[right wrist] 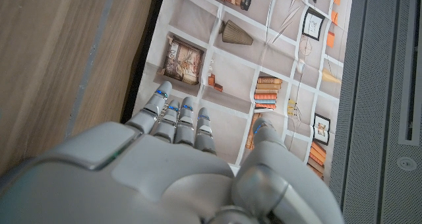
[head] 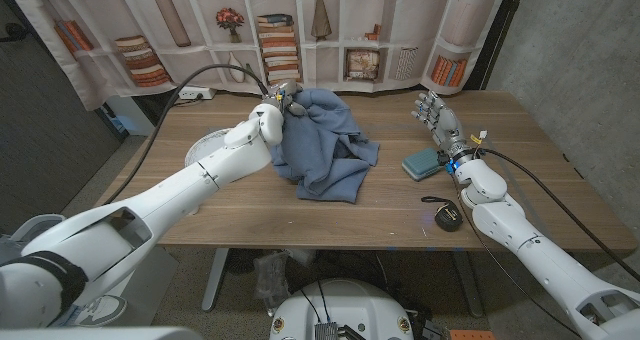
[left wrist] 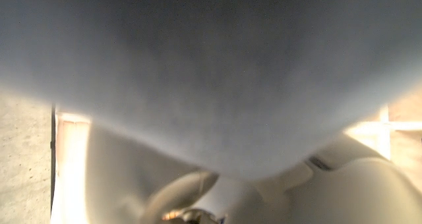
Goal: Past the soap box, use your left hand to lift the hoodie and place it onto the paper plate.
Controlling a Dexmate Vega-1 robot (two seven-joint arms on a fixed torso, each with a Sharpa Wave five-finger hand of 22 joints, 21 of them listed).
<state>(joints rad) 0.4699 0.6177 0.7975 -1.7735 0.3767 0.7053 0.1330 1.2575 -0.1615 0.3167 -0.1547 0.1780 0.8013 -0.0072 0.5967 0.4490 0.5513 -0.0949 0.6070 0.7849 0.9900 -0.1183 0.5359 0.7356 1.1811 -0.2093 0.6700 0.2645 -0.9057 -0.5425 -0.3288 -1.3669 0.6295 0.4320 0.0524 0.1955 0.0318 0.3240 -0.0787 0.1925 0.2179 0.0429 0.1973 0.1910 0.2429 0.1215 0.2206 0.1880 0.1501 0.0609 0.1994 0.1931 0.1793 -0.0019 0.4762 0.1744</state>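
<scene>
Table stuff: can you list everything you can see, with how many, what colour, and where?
Hoodie: one, blue, middle of the table, top bunched in the left hand.
Paper plate: one, white, left of the hoodie, partly under the left arm.
Soap box: one, teal, right of the hoodie.
Small round object: one, black, near the front edge.
Table: one, brown wood.
Left hand: grips the hoodie.
Right hand: fingers apart, holds nothing.

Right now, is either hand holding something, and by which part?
The left hand grips the blue hoodie at its raised top edge. The right hand holds nothing.
</scene>
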